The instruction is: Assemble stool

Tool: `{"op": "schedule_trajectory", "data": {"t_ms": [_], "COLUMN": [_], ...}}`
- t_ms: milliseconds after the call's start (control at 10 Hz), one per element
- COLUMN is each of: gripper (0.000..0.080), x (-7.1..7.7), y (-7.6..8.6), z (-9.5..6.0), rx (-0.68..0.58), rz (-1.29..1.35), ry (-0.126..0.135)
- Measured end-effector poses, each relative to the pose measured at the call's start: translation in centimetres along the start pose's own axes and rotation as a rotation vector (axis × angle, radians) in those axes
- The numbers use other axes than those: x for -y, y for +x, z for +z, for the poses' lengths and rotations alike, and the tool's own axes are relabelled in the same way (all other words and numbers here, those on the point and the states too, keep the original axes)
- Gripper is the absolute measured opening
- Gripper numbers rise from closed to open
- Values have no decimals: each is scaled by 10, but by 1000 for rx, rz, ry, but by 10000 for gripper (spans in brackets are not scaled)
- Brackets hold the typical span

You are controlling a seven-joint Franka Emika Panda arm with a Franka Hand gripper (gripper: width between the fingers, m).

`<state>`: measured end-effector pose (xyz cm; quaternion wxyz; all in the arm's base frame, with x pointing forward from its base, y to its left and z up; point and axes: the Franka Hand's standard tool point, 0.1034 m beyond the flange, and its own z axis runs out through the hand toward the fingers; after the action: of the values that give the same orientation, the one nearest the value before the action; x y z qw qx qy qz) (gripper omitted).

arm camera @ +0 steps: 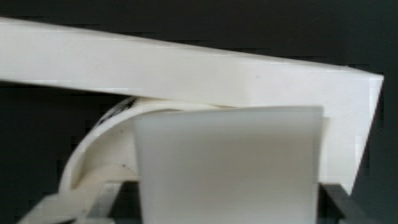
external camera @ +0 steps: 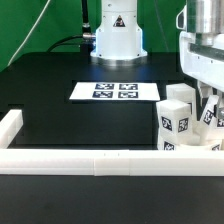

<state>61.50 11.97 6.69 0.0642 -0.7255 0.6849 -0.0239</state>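
Marker board point(external camera: 116, 91) flat on the black worktop point(external camera: 45, 110), taken here as the landmark. Nearer the camera than that board, and spanning the front, the long white border rail point(external camera: 90, 162), with a short arm turning back at the exterior view's left. Beyond the board's right end, hard against the rail's corner: blocky tagged stool legs point(external camera: 177, 118) upright in a cluster, crowded under the arm. Seat not clearly made out in that view; in the wrist view, a curved white rim point(arm camera: 107, 135), probably the seat, behind a white block point(arm camera: 231, 165). Fingers point(arm camera: 121, 205) half spread, one either side of that block and seemingly pinching it, probably a leg. Best done slowly: keep leg vertical, line up over a socket, avoid knocking neighbouring legs or rail.
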Motion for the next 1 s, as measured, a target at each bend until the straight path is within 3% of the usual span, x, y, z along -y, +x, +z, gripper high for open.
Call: {"op": "schedule_trajectory", "data": {"t_ms": [200,600,1000], "gripper": [338,338,338], "x": [0,-2,-2], "y": [0,4,3], "z": [0,0,0], "rx": [6,70,94], "rz": [110,583,687], "ry": [1,56,54]}}
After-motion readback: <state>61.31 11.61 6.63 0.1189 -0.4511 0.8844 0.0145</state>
